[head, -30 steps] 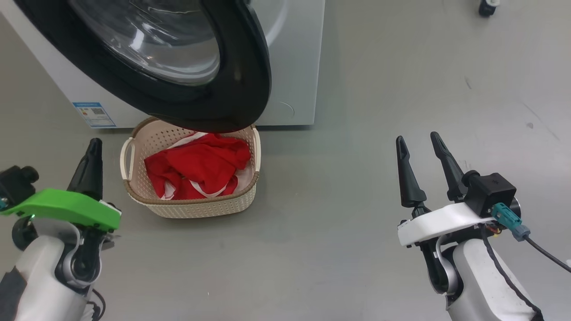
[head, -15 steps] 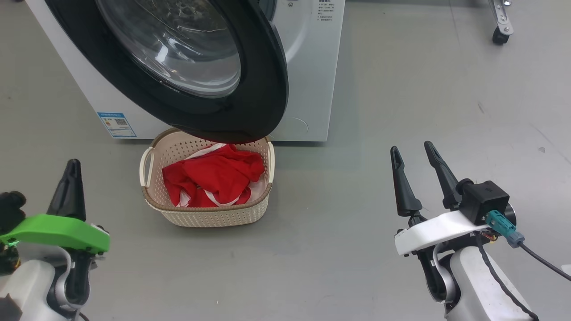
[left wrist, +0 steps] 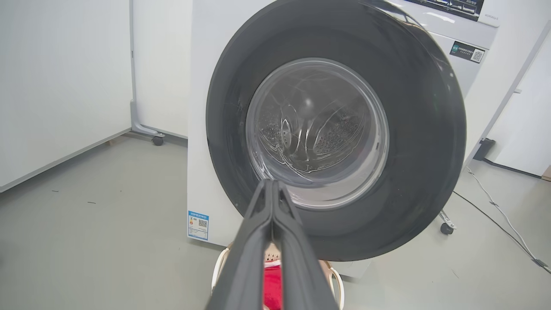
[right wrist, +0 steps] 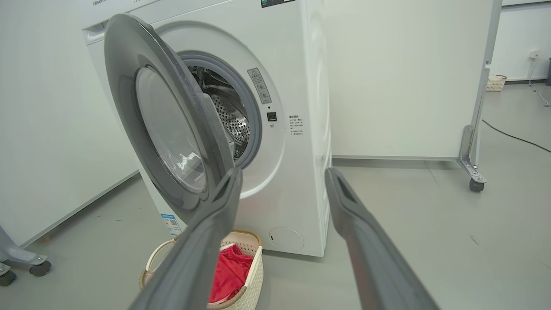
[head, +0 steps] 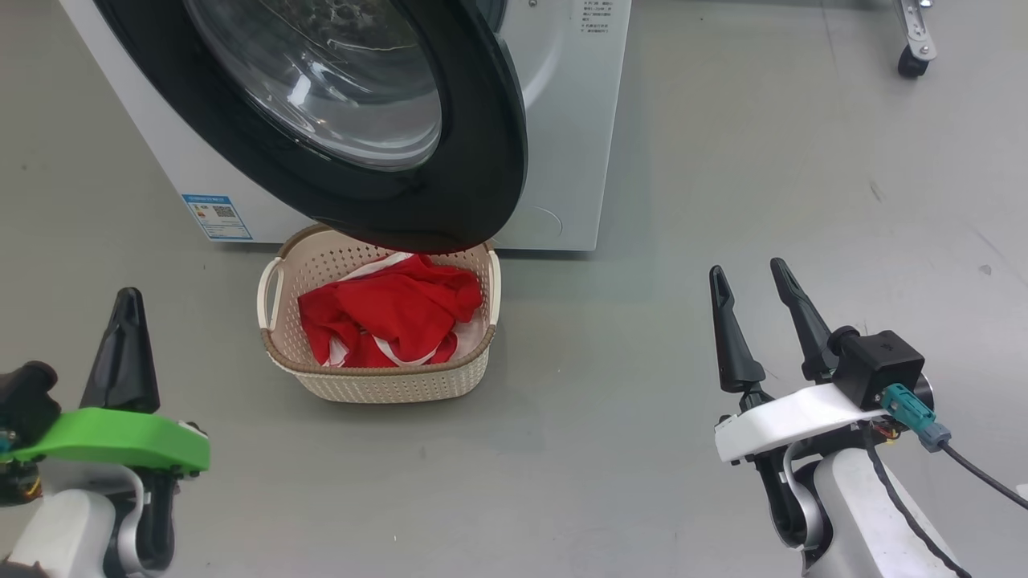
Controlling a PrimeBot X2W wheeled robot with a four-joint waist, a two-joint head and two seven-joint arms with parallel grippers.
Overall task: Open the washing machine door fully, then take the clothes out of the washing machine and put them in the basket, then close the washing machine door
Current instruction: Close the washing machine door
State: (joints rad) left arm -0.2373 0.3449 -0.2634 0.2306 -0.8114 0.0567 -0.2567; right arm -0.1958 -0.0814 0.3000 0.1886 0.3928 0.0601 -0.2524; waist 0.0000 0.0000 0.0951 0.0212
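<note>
Red, white-trimmed clothes point(head: 393, 317) lie in the cream perforated basket point(head: 385, 389) beneath the half-open black-rimmed glass door point(head: 474, 185). Left gripper point(head: 128, 301) pinched shut, right gripper point(head: 746, 270) spread, both empty: likely staged to push the door closed.

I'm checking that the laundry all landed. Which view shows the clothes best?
Head view: the clothes lie in plain sight in the basket. The right wrist view catches part of them; the left wrist view, a red sliver.
</note>
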